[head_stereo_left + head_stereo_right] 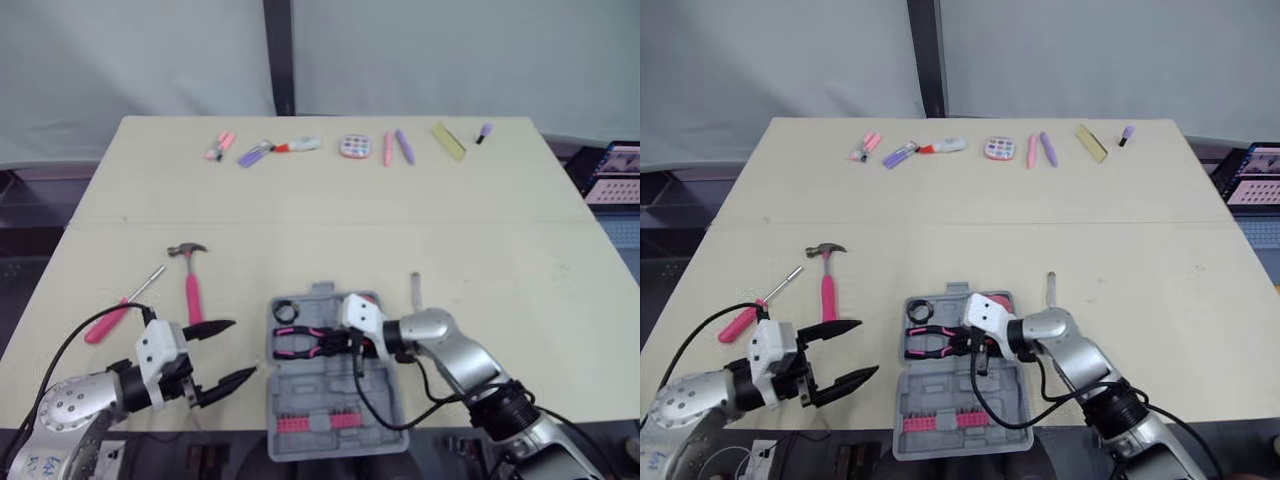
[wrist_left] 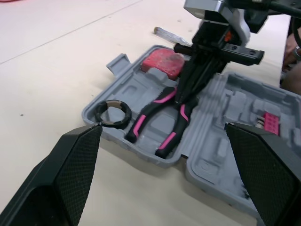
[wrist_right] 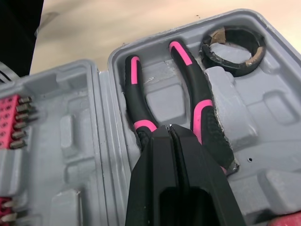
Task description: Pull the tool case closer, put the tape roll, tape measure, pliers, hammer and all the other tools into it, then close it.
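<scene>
Tool case [image 1: 320, 398] sits open at near worktop [image 1: 350, 200] edge. Right pincer [image 3: 170, 128] closed, tips on pliers [image 3: 197, 94] head, likely seating them in slot. Left pincer [image 1: 243, 348] open, idle; hammer [image 1: 192, 290] outside.

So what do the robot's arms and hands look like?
The left arm and right arm are shiny silver with black cables looping beside them. The left hand and right hand each have a white block and two black pointed fingers; the left ones have bumpy pads.

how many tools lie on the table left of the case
2: the hammer closer to the tool case, the screwdriver farther left of it.
</scene>
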`<state>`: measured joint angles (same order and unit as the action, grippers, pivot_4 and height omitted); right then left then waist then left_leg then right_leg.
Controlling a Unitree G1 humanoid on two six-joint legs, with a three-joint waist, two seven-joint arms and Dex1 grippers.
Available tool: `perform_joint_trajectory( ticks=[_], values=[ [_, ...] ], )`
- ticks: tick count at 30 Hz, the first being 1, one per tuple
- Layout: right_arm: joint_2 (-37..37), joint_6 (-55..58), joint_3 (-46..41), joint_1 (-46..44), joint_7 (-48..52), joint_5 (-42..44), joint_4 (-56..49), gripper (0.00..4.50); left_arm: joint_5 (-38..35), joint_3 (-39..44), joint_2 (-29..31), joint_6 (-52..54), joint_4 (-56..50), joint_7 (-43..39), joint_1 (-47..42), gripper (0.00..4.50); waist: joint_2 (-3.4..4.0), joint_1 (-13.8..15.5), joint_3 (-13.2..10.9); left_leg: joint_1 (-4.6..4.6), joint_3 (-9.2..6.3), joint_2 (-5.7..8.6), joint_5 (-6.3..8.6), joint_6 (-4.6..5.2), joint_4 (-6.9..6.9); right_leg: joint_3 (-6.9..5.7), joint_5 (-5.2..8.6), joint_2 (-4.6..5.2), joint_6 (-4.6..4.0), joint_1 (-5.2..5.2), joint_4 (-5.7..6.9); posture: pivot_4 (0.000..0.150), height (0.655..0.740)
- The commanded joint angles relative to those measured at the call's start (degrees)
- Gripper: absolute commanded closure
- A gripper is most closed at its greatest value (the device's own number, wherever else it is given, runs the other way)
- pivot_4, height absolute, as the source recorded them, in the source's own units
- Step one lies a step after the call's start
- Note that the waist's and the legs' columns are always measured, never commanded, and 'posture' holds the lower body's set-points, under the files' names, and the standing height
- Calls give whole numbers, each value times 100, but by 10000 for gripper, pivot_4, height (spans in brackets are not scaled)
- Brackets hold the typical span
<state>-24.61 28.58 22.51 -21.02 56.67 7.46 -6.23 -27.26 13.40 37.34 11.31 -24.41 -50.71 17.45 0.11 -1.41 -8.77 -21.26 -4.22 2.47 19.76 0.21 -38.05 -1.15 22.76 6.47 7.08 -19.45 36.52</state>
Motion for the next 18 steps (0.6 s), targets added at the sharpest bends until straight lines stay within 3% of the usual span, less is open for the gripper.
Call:
perform_joint_trajectory(
  ticks=[1, 4, 9, 14, 18],
  values=[
    [-369, 685, -852, 5, -34, 650, -1198, 44302, -62, 69, 42, 11, -222, 12, 27, 0, 12, 2, -11, -5, 0, 0, 0, 0, 0, -1, 0, 0, 0, -2, 0, 1500, 7400],
    [-715, 921, -1196, 242, -54, 866, -1656, 44302, -1, 113, 43, 2, -226, 38, 110, 0, 10, 1, -12, -7, -1, 1, 0, 0, 7, -4, 0, 0, 0, 1, -2, 1500, 7400],
    [-1646, 615, -2505, 1905, 128, 1176, -2297, 44302, 245, 181, -239, -335, -215, 270, 623, 0, 13, 117, -25, -9, 5, 1, 3, 6, 15, -5, 0, 1, 0, 5, -15, 1500, 7400],
    [-1921, 778, -3049, 2991, 66, 1496, -2380, 44302, 302, 128, -471, -367, -175, 372, 1053, 0, 8, 130, -38, -7, 27, -11, 2, 11, 1, -12, -1, -5, 2, 45, -74, 1500, 7400],
    [-1945, 885, -3257, 3374, -101, 1607, -2326, 31487, 331, 184, -568, -424, -229, 452, 1249, 0, 16, 144, -44, 19, 23, -18, 3, 10, 3, -11, -1, -10, 2, 76, -107, 1500, 7400]
  ],
)
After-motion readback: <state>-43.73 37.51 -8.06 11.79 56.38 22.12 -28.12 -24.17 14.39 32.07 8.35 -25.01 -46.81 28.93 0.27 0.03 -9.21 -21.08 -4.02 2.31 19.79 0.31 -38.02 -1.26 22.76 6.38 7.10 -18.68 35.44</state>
